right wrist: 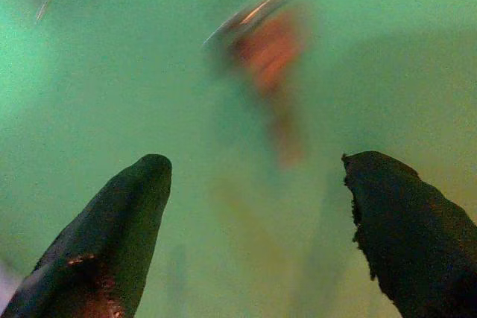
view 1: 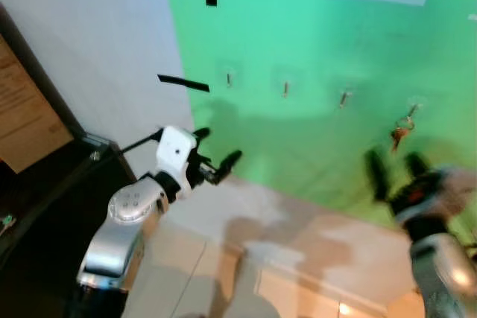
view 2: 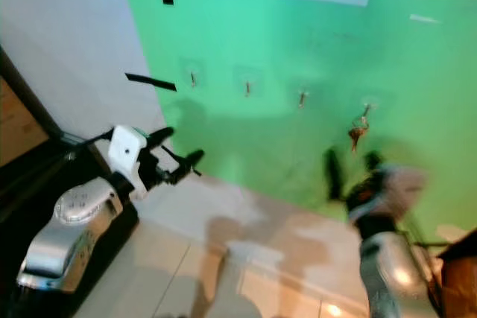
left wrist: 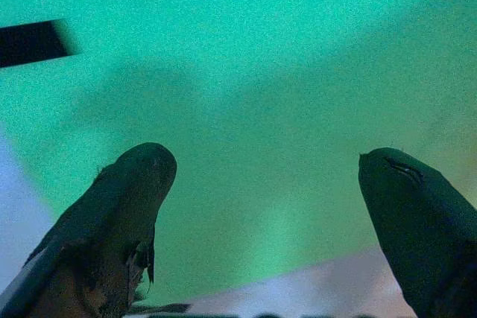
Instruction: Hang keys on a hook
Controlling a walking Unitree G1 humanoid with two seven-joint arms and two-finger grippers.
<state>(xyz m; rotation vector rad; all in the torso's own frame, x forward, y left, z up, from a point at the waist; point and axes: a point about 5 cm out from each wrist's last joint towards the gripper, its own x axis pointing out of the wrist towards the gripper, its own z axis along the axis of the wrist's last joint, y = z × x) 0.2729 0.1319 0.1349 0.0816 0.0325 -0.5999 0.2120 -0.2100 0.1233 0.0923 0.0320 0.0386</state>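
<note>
Left eye view: keys [view 1: 401,133] hung on the green wall's [view 1: 335,50] rightmost hook [view 1: 414,107], right gripper [view 1: 395,169] spread empty just below, left gripper [view 1: 216,156] likewise spread.

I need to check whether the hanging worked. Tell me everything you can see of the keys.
The keys hang from the rightmost hook of four on the green wall, dangling flat against it. A metal ring sits at the top, with a reddish-orange piece below; blur hides finer detail. Nothing but the hook touches them. The right pincer is open, just below and apart from them.
</note>
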